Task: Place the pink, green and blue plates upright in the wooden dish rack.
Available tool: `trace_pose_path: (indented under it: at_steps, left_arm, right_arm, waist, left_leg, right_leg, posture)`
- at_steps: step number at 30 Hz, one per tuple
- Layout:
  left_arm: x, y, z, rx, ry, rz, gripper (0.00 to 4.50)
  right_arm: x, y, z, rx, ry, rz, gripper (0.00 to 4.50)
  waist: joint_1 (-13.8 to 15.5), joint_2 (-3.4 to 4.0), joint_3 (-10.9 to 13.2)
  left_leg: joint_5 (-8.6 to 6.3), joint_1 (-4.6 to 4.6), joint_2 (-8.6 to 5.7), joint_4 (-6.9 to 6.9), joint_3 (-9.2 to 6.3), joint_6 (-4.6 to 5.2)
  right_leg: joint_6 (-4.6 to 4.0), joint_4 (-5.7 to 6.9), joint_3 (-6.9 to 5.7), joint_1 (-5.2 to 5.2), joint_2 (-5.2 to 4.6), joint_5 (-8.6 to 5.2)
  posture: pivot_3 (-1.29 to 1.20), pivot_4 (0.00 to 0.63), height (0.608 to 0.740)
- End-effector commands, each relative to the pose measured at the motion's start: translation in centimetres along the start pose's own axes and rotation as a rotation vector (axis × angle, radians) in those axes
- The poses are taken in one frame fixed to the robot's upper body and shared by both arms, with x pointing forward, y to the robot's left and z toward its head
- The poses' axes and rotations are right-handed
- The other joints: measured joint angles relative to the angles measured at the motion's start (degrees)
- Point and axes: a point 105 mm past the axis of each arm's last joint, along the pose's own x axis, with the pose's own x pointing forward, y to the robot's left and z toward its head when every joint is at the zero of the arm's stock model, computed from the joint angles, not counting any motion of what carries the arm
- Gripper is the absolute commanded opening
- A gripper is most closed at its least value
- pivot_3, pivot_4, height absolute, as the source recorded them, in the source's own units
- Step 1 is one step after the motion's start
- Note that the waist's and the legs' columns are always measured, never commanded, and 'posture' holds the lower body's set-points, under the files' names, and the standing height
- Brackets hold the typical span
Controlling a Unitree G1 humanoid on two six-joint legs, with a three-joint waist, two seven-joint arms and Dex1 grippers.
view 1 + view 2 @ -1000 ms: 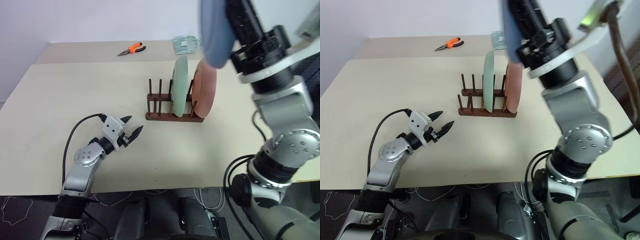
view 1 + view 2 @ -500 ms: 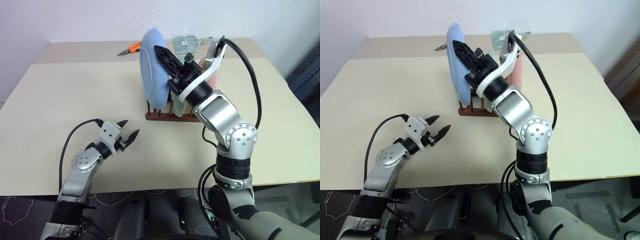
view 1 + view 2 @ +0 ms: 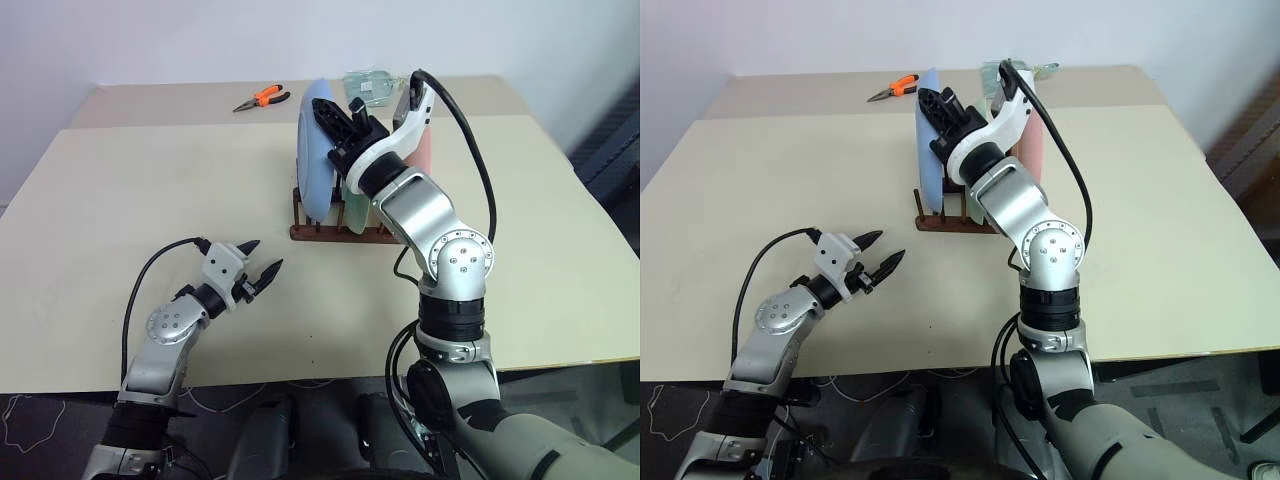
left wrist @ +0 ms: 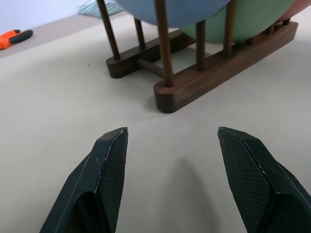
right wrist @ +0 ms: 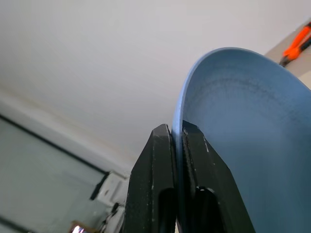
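The light blue plate stands upright, with my right gripper shut on its upper rim. Its lower edge is down among the pegs at the left end of the wooden dish rack, a little above the rails. Beside it the green plate stands in the rack. The pink plate stands at the rack's right end. Near the table's front left, my left gripper hovers open and empty, pointing at the rack.
Orange-handled pliers and a clear plastic packet lie at the back of the beige table. A black cable loops from my left wrist. The table's front edge runs just behind my left arm.
My right arm has swung the blue plate down from high up and turned it edge-on over the rack's left end. The left gripper has stayed put.
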Motion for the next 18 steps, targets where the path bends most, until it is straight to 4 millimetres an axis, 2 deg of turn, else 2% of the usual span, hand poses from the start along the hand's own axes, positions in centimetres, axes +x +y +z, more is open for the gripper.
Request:
trace_pose_path:
  at_steps: [1,2,5,10,15,18]
  left_arm:
    - [0.1,-0.5,1.2,0.007,-0.043,-0.035,3.03]
    - [0.0,-0.6,1.2,0.004,-0.044,-0.043,3.03]
    - [-0.1,-1.0,1.2,-0.007,-0.040,-0.066,3.03]
    - [-0.2,-1.4,1.1,-0.014,-0.031,-0.075,3.03]
    - [-0.2,-1.6,1.1,-0.018,-0.027,-0.084,3.03]
    - [-0.1,-1.8,1.1,-0.019,-0.027,-0.087,3.03]
  right_arm:
    - [0.6,0.4,0.6,-0.033,-0.024,-0.004,0.02]
    - [0.7,0.4,0.6,-0.041,-0.023,-0.006,0.02]
    - [1.1,0.7,0.5,-0.082,-0.021,-0.006,0.98]
    - [1.4,2.4,0.9,-0.267,-0.034,0.045,3.55]
    - [1.0,4.8,1.4,-0.552,-0.029,0.149,3.55]
    - [0.1,6.7,2.8,-0.754,-0.079,0.232,3.55]
  waist:
    - [0.0,0.00,0.0]
    - [0.0,0.00,0.0]
    - [0.0,0.01,0.0]
    - [0.0,0.02,0.0]
    - [0.0,0.02,0.0]
    - [0.2,0.02,0.0]
  left_leg:
    - [0.00,0.00,0.00,0.00,0.01,0.00]
    - [0.00,0.00,0.00,0.00,0.02,0.00]
    - [0.00,-0.01,0.00,0.00,0.03,0.00]
    - [0.00,0.00,0.00,0.00,0.03,0.00]
    - [0.00,-0.01,0.00,0.01,0.04,0.00]
    - [0.00,-0.02,0.00,0.01,0.04,0.00]
  right_leg:
    - [0.09,0.00,0.00,0.00,0.00,0.05]
    - [0.10,-0.01,0.00,0.00,0.00,0.06]
    - [0.13,-0.01,0.00,0.00,0.00,0.07]
    - [0.12,-0.01,-0.01,-0.01,0.01,0.06]
    - [0.05,-0.03,-0.03,0.00,0.01,0.02]
    - [-0.01,-0.04,-0.03,0.00,0.01,-0.01]
  posture:
    - [0.00,0.150,0.738]
    - [0.00,0.150,0.738]
    - [0.00,0.150,0.738]
    - [0.00,0.150,0.738]
    - [0.00,0.150,0.738]
    - [0.00,0.150,0.738]
